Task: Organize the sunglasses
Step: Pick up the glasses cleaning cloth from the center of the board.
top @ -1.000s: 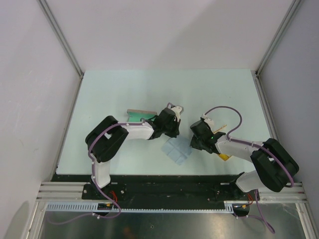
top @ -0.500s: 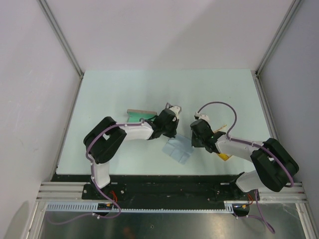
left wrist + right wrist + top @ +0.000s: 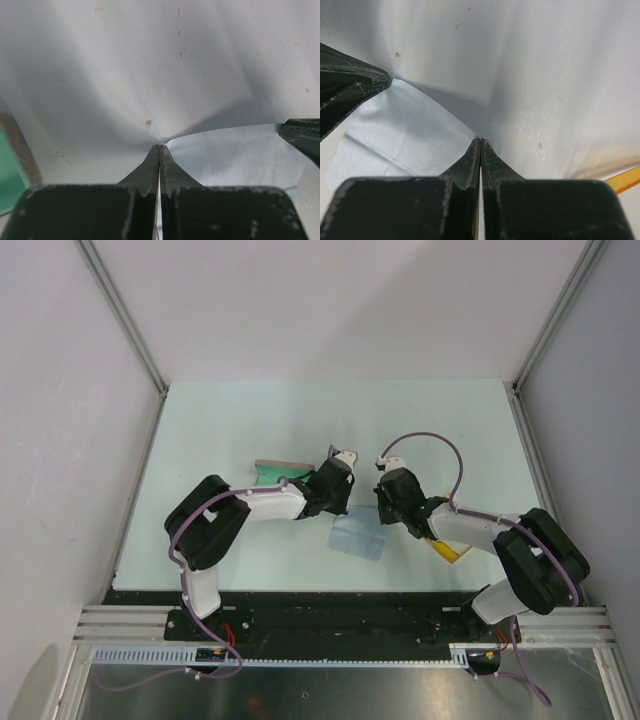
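The blue cloth (image 3: pixel 358 538) is being pinched by the left claw (image 3: pixel 160 146) and right claw (image 3: pixel 480 139), maybe for spreading it flat.

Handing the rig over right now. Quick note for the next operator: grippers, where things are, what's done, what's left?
Left gripper: shut on one corner of the cloth.
Right gripper: shut on another corner, with the cloth spanning between the two.
Sunglasses: on the table by the right arm, partly hidden, not in the case.
Case: open, green lining showing, beside the left arm.
Done: cloth gripped by both arms.
Left: probably set the cloth where it belongs, then get the sunglasses into the case.
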Controlling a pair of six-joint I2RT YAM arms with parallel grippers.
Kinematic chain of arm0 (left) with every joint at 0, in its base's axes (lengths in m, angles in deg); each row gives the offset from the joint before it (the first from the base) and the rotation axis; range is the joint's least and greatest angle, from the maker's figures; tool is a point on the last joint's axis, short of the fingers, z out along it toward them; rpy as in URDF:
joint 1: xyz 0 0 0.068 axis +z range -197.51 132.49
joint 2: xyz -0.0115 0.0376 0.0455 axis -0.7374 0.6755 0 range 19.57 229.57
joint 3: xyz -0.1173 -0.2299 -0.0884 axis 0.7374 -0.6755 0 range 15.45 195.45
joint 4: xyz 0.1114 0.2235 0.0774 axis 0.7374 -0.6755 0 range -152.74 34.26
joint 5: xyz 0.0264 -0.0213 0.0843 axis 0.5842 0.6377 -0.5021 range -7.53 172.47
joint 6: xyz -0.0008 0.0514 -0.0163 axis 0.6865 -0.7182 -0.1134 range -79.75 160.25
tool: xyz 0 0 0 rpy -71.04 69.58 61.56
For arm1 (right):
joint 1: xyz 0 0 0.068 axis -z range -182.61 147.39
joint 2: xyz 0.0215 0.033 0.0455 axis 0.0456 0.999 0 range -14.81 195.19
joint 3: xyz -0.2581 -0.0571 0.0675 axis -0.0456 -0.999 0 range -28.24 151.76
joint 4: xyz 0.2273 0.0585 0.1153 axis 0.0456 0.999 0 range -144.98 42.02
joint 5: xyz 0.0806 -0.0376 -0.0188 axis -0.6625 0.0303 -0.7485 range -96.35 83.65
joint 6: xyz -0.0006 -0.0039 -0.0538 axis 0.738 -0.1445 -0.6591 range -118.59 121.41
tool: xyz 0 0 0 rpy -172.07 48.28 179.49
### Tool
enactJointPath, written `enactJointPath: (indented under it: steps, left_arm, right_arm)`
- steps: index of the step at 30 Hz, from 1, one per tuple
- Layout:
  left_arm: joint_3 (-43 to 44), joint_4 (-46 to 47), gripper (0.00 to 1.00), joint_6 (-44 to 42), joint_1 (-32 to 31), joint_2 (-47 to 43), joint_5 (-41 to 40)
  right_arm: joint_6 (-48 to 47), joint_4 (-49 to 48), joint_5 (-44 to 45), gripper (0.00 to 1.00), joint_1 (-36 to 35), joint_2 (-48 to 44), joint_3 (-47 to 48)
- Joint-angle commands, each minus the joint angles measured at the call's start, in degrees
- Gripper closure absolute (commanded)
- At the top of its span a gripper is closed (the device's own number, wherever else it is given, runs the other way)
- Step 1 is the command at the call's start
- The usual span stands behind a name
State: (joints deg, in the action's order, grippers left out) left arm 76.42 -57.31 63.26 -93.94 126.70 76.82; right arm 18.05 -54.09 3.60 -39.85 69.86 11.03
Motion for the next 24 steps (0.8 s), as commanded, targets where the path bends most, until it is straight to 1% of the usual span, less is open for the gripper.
enactJointPath:
  steps: [1, 12, 24]
  left_arm:
    - [2.49, -0.28, 1.00, -0.15, -0.06, -3.60, -3.40]
    - [1.87, -0.11, 1.00, -1.82, -0.06, -4.65, -3.14]
    - [0.20, 0.07, 1.00, -3.84, -0.06, -4.91, -0.77]
  right_arm:
    - [-4.60, -4.57, -2.22, 1.00, 0.93, 1.12, 2.83]
    - [-4.60, -4.58, -5.38, 1.00, 1.55, 1.30, 2.92]
    - [-3.64, -1.24, -7.49, 1.00, 1.81, -2.13, 2.92]
